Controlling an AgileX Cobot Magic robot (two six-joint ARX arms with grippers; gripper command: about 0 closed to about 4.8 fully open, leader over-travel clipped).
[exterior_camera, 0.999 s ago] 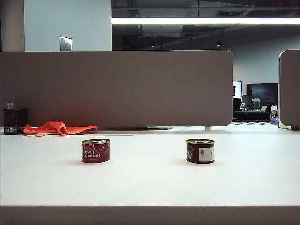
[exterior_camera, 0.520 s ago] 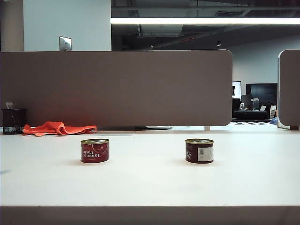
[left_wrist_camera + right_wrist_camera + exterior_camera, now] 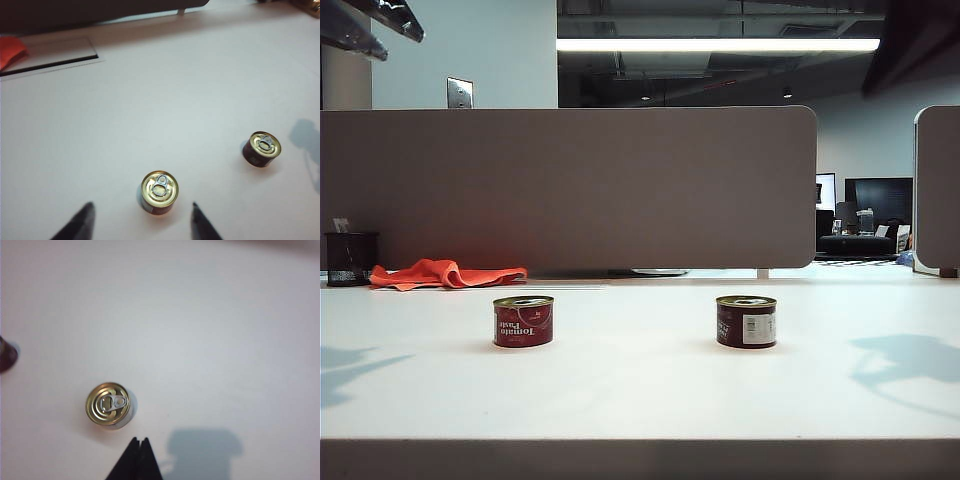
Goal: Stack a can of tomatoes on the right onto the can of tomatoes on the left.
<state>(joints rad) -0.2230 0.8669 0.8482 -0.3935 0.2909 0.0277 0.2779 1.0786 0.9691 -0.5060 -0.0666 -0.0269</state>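
Two small red tomato cans with gold pull-tab lids stand upright and apart on the white table: the left can [image 3: 523, 321] and the right can [image 3: 746, 321]. My left gripper [image 3: 142, 204] hovers high above the table, open, with the left can [image 3: 159, 192] just ahead of its spread fingertips and the right can [image 3: 262, 148] farther off. My right gripper [image 3: 139, 439] is shut and empty, high above the table beside the right can [image 3: 110, 405]. The left can [image 3: 6, 354] peeks in at that picture's edge. Neither gripper touches a can.
An orange cloth [image 3: 445, 273] and a black mesh cup [image 3: 350, 258] lie at the table's back left, in front of a grey partition [image 3: 570, 185]. Part of the left arm [image 3: 375, 20] shows in the top left corner, and the right arm [image 3: 920, 40] in the top right.
Both arms have swung into the exterior view's top corners, and their shadows now fall on the table at both sides. The cans have not moved.
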